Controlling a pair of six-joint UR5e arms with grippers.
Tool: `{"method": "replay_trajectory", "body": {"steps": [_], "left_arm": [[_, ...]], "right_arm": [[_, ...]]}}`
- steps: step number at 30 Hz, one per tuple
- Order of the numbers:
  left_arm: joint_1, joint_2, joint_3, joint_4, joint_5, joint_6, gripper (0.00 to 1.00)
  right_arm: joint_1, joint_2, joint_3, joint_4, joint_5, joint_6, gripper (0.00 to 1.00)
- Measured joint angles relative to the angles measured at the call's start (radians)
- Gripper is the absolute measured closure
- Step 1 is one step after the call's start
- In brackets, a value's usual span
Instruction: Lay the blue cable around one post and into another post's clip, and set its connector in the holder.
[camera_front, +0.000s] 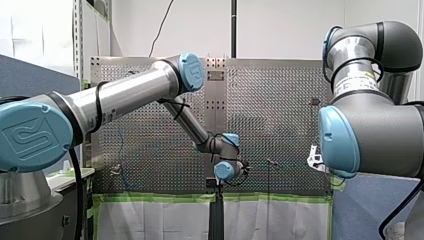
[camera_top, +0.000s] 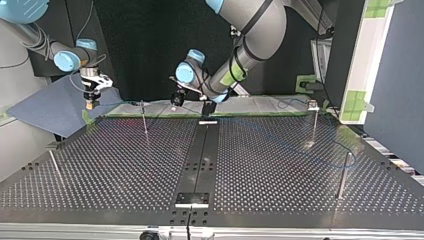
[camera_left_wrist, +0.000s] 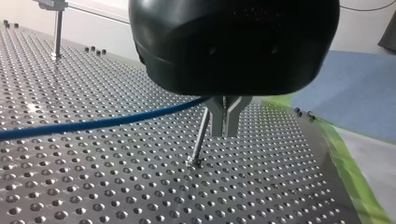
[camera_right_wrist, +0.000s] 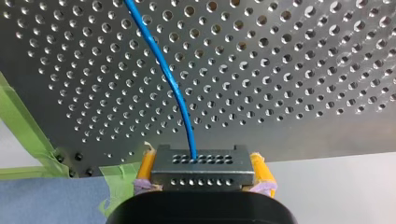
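The blue cable runs across the perforated table into my left gripper, whose metal fingers are shut on it. A thin post stands right beside those fingers. In the top view my left gripper hangs near the table's far edge, left of the middle. My right gripper is shut on the cable's dark connector, held between yellow pads, with the cable leaving it over the table's corner. It hovers off the far left corner in the top view.
More posts stand on the table: one at the far left, one with a clip at the far right, and others nearer. A dark strip runs down the middle to a bracket. Green tape lines the edge.
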Motion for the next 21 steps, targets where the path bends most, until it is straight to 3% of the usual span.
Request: {"method": "replay_trajectory", "body": {"steps": [21], "left_arm": [[0.021,-0.001,0.026,-0.009,0.036,0.000,0.94]], "right_arm": [[-0.001,0.006,-0.029,-0.009,0.014,0.001,1.00]]}}
